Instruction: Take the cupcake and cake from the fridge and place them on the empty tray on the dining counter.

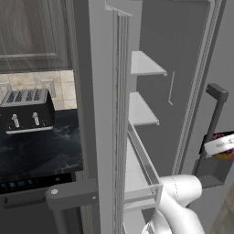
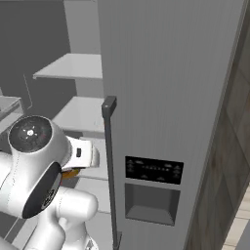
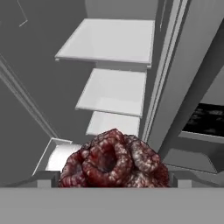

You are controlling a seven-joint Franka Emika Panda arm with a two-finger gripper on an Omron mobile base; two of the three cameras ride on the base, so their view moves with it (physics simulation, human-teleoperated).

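The cake (image 3: 114, 159), a dark red lumpy round, sits between my gripper's (image 3: 113, 180) fingertips (image 3: 47, 179) in the hand view, off any shelf, so the gripper is shut on it. The hand (image 1: 220, 146) hovers by the fridge's dark door handle (image 1: 214, 121) in the left base view, with a bit of the cake (image 1: 225, 154) beyond it. The fridge (image 2: 161, 88) stands with its left door open, and its white shelves (image 3: 114, 41) are bare. The cupcake, the tray and the dining counter are out of view.
A black toaster (image 1: 27, 109) stands on the dark worktop (image 1: 41, 151) left of the fridge. The open door's edge (image 1: 107, 114) and its bins (image 1: 141, 183) rise close to my arm. The closed right door carries a dispenser panel (image 2: 154, 171) and a bar handle (image 2: 110, 161).
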